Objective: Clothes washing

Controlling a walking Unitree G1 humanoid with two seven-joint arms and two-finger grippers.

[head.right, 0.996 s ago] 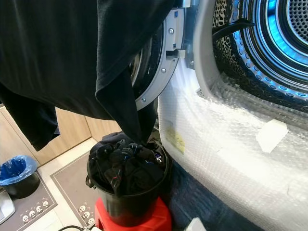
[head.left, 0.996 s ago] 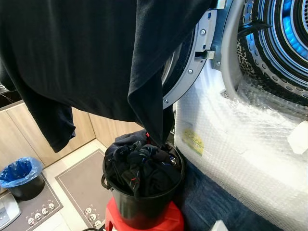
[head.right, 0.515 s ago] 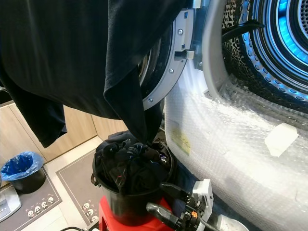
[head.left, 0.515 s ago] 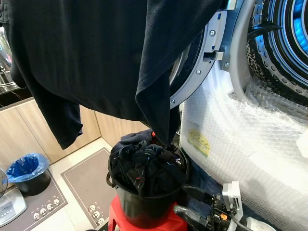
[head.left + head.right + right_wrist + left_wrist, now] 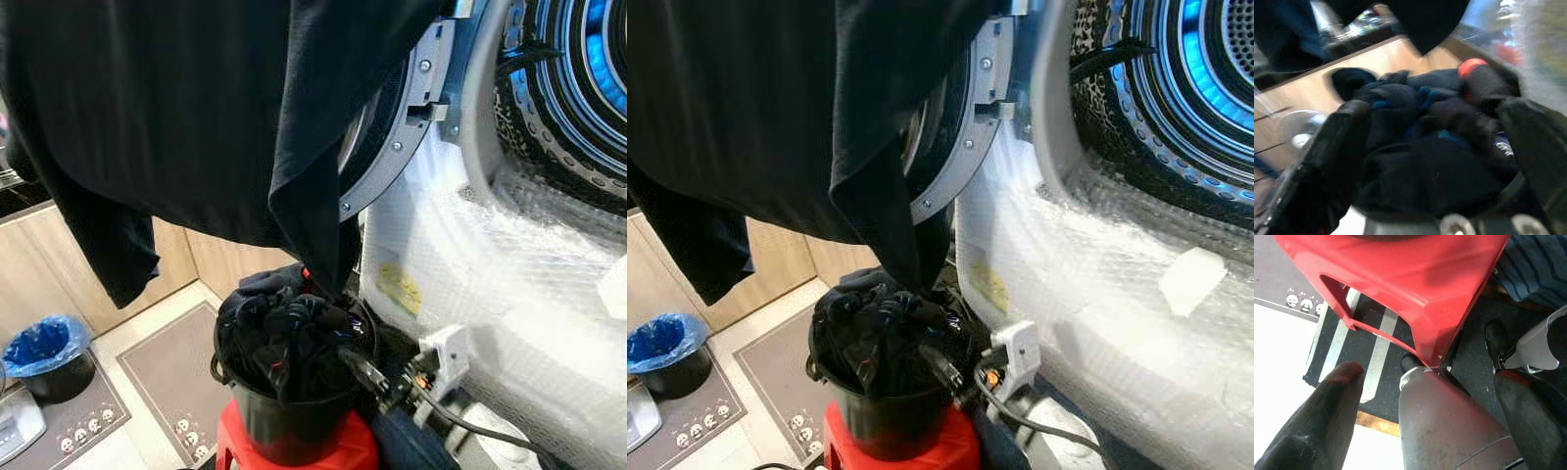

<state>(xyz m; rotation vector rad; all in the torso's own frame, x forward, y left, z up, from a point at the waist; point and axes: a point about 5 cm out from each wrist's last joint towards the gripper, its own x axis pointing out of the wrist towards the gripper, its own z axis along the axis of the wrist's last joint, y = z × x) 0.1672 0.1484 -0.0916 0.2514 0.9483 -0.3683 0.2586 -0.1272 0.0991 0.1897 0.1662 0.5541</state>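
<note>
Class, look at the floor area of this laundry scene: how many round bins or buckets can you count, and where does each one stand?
2. A black plastic bucket heaped with dark clothes stands on the red plastic stool beside the washing machine; a small black bin lined with a blue bag sits on the floor at far left. Others may be hidden.

Right arm raised from lower right, reaching forward and left, white wrist block and cable trailing behind. Right hand [image 5: 358, 364] low in front of body, black fingers pointing ahead-left; in right wrist view both fingers [image 5: 1327, 156] spread wide apart, nothing between them, picture blurred. Left arm hanging low, pointing down. Left hand [image 5: 1430, 416] near floor, two black fingers [image 5: 1327, 421] spread wide, nothing gripped; robot's silver leg and black foot seen between them.
</note>
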